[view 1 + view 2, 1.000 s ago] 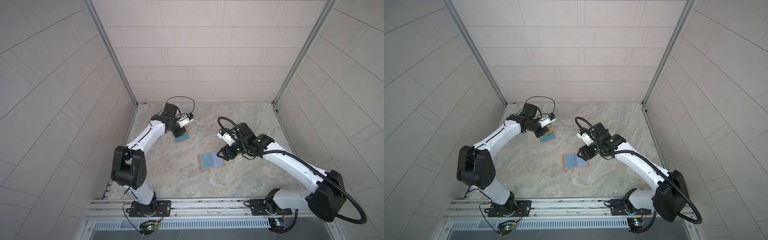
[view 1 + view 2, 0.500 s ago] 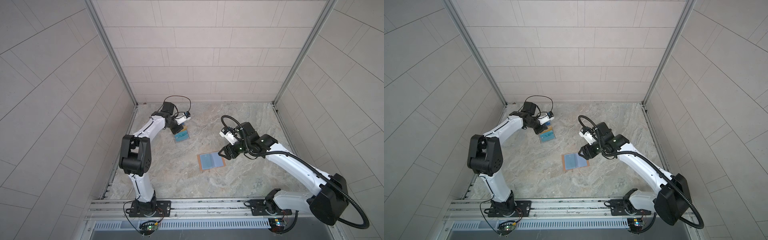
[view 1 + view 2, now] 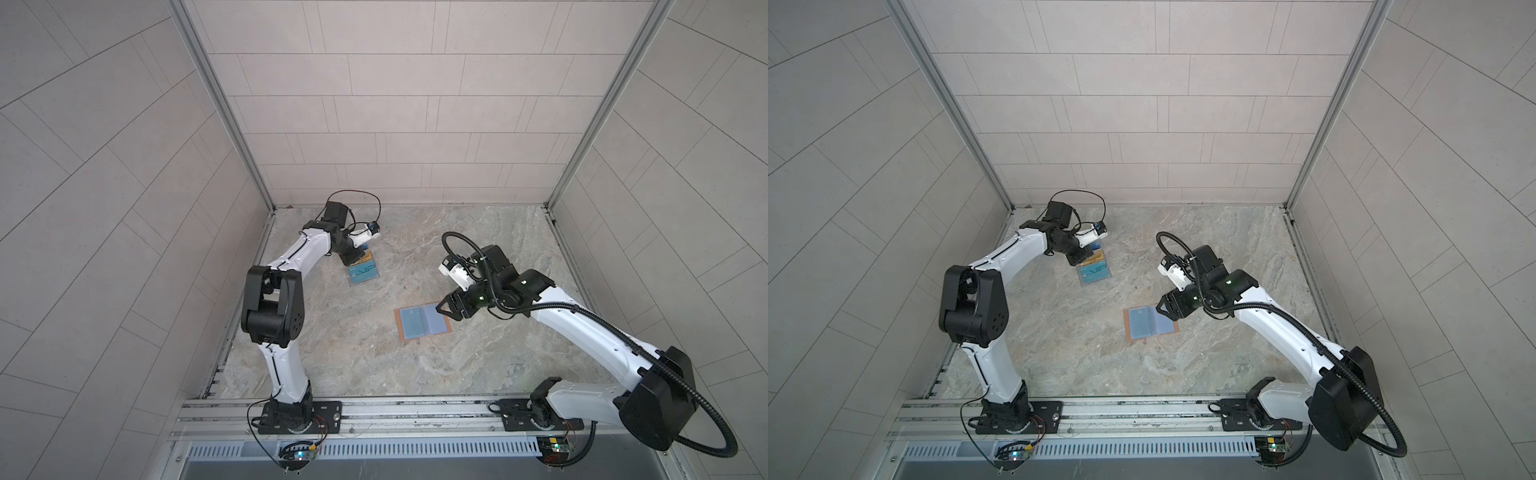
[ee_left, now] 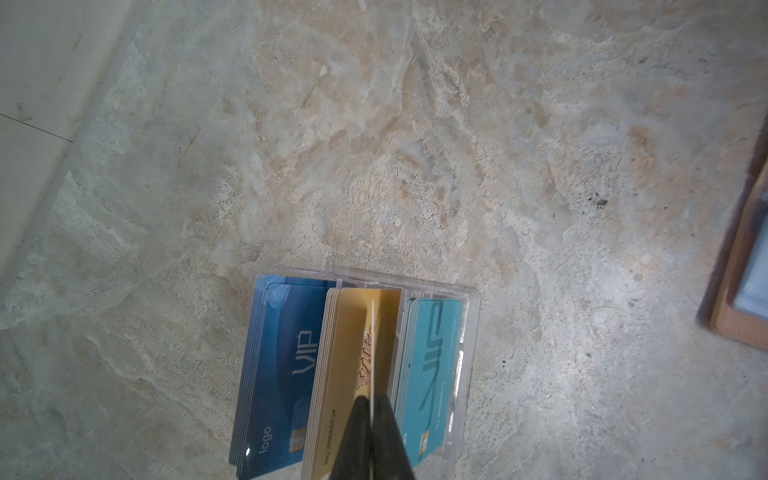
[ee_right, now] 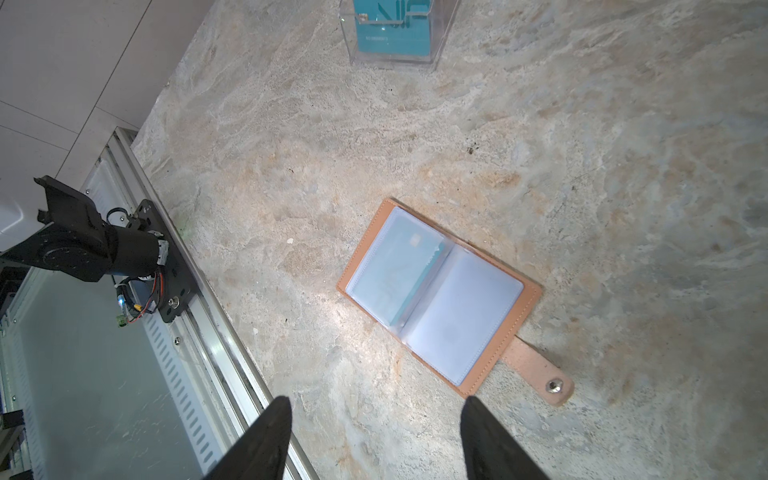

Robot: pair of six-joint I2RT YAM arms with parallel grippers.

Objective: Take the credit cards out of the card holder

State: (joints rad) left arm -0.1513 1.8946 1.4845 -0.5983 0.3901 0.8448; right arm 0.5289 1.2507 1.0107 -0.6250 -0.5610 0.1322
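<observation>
The card holder (image 3: 422, 324) (image 3: 1150, 323) lies open and flat on the stone floor, tan leather with pale sleeves and a snap tab (image 5: 536, 370). A teal-tinted card (image 5: 399, 266) shows through one sleeve of the holder (image 5: 528, 299). My right gripper (image 5: 375, 401) (image 3: 446, 309) (image 3: 1165, 309) hovers open just off the holder's tab side, nothing between its fingers. My left gripper (image 4: 372, 401) (image 3: 352, 259) (image 3: 1077, 259) is shut on a thin card (image 4: 372, 349), seen edge-on, above the gold stack (image 4: 345, 374) in a clear tray.
The clear plastic tray (image 4: 469, 332) (image 3: 365, 272) (image 5: 395, 62) holds blue (image 4: 282, 365), gold and teal (image 4: 432, 365) card stacks, at the back left near the wall. The metal base rail (image 5: 208, 299) runs along the front edge.
The left arm's elbow has swung upright and closer in while its gripper stayed over the tray. The right gripper shifted slightly, still open.
</observation>
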